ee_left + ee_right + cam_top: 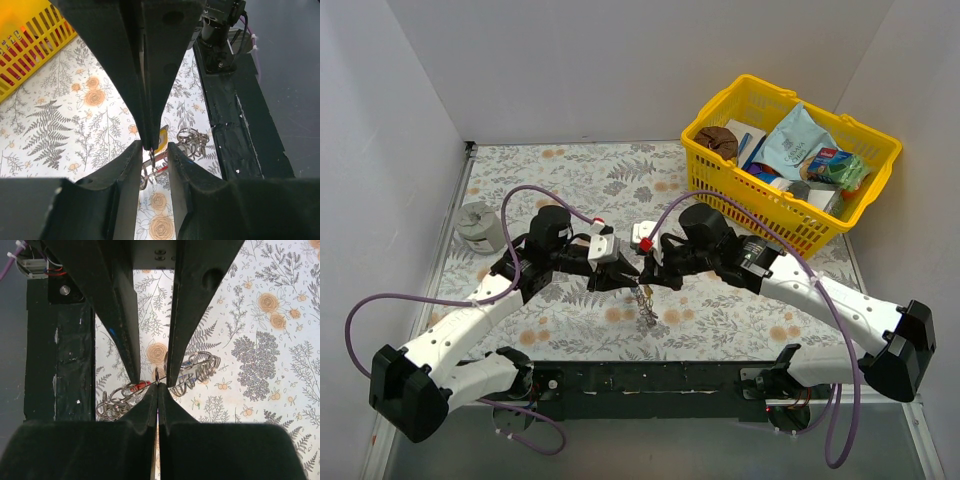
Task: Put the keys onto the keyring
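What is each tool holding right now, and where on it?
The left tool holds nothing; the right pinches the thin wire of the keyring at its fingertips, held above the table; keys dangle below it.

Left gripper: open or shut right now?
Partly open: the left gripper is around the thin keyring wire, fingertips a little apart in the left wrist view.

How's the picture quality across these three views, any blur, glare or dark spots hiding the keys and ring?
Top external: even soft lighting, sharp, but the keyring is tiny between the grippers. Left wrist: the left gripper is close, dark and soft-edged, hiding most of the keys; the yellow basket looks overexposed. Right wrist: the right gripper is a black silhouette; the floral tablecloth behind is crisp.
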You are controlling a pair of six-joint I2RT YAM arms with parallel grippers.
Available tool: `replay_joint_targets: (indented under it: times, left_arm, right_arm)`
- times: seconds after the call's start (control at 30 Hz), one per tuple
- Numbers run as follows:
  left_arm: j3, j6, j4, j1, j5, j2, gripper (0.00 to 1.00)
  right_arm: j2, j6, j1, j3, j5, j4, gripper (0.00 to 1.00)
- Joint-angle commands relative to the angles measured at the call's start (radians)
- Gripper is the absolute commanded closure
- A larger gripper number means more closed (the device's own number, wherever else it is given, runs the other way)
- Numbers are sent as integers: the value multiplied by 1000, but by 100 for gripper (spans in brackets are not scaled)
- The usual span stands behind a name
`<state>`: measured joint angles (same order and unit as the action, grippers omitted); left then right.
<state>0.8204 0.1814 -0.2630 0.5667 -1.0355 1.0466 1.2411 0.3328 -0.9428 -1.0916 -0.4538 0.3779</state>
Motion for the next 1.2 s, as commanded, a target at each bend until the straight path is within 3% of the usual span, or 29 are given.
replay_joint_targets:
  times: [0.0,0.23,0.77,1.0,1.13,1.17]
  left_arm:
    - [13,30,24,30,11,-7,74]
    - [-13,73,85,39,57,-10,82]
    - [-55,84,116,39,144,-46,75]
    - [-53,81,116,41,132,-43,83]
    - [-49,82,114,39,112,-31,100]
    - [-47,79,108,41,112,-27,100]
  right_arm:
    - [-48,-24,-1,9,-8,-109,99]
    - [-55,-32,-1,12,-19,-114,99]
    - [-81,-35,-1,35,-2,-117,99]
    - [-83,-37,-2,39,1,-120,99]
    - [-81,-41,-1,42,4,-122,99]
    - [-80,-43,-1,42,7,-123,99]
